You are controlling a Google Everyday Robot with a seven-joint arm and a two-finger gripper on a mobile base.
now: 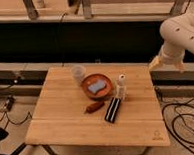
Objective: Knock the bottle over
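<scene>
The white arm enters from the right edge of the scene. Its thick rounded link lies high and roughly level, then bends down and to the left. The gripper hangs at its end, beside the far right corner of the wooden table, and appears to be outside the tabletop's edge and above it. The gripper is open. It holds nothing that can be seen.

The bottle stands upright on the right half of the table, a clear pale body under a white cap. It is well apart from the gripper, to the left of it and nearer. A reddish-brown bowl sits just left of the bottle with a blue sponge-like piece inside. A translucent cup stands at the bowl's far left side. A flat black bar lies near the bottle's base, running toward the near edge; whether its far end touches the bottle cannot be told. A small brown object lies just left of the bar.

Between the bottle and the table's right edge there is only bare wood. A wide bare strip runs along the near edge, and the left part of the top is bare too. Dark cables loop on the floor to the right of the table.
</scene>
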